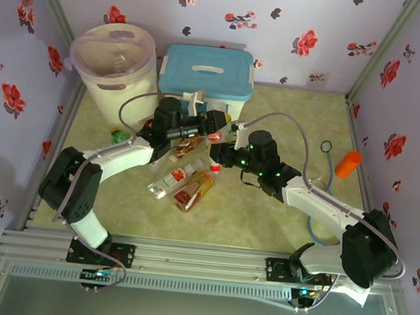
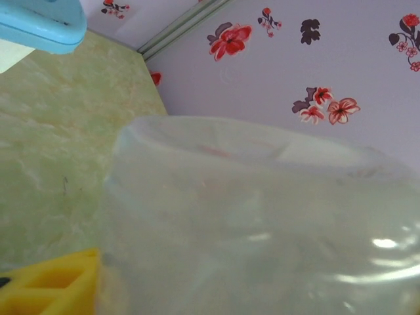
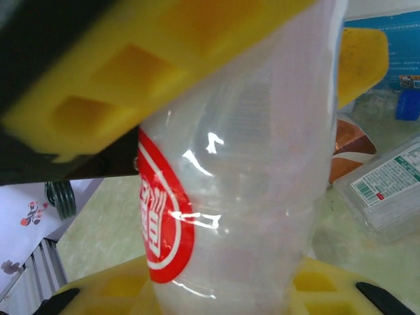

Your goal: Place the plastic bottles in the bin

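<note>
Yellow fingers of the right gripper are seen at the left and right of a clear plastic bottle with a red round label, so this claw is closed on it, and the bottle is judged to be held clear of the pale green marbled table. At the left gripper, one yellow finger is seen against a cloudy clear bottle wall; that claw is not yet clamped, and whether it is the same bottle cannot be told. Both grippers are found close together mid-table, just in front of the blue-lidded white box, which suggests a handover to the left arm, the one nearer the round white plastic bin with a pale pink liner in the far left corner. Several more bottles are seen lying between the arms. Next, a firm left grip is called for before the right is released, then a carry over the bin's rim.
</note>
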`<state>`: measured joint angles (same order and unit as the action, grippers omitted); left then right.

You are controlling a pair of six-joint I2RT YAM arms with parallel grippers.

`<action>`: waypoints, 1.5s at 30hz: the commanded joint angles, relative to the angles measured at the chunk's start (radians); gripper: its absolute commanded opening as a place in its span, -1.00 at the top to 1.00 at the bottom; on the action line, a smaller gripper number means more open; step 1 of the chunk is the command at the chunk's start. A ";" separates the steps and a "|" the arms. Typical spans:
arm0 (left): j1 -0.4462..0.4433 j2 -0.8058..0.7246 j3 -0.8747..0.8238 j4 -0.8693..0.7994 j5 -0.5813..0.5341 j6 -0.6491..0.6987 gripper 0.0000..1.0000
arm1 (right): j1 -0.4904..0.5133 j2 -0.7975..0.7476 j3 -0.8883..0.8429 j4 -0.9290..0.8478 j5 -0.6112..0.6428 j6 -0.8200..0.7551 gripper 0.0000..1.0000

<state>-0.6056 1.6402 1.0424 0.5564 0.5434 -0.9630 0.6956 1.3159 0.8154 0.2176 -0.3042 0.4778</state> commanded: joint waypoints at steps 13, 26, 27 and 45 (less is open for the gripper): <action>0.087 0.004 0.259 -0.212 0.062 0.126 -0.05 | -0.048 -0.181 0.013 -0.136 0.057 -0.031 -0.90; 0.563 -0.017 0.736 -0.603 -0.119 0.400 -0.06 | -0.067 -0.398 -0.146 -0.223 0.178 0.004 -0.91; 0.591 -0.011 0.754 -0.599 -0.148 0.407 -0.06 | -0.069 -0.401 -0.144 -0.231 0.178 0.000 -0.91; 0.710 0.312 1.035 -0.821 -0.471 0.745 -0.04 | -0.088 -0.445 -0.171 -0.293 0.209 -0.023 -0.92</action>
<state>0.1249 1.9518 2.0693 -0.2333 0.1150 -0.3325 0.6167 0.8833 0.6617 -0.0593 -0.1215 0.4656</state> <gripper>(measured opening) 0.523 0.961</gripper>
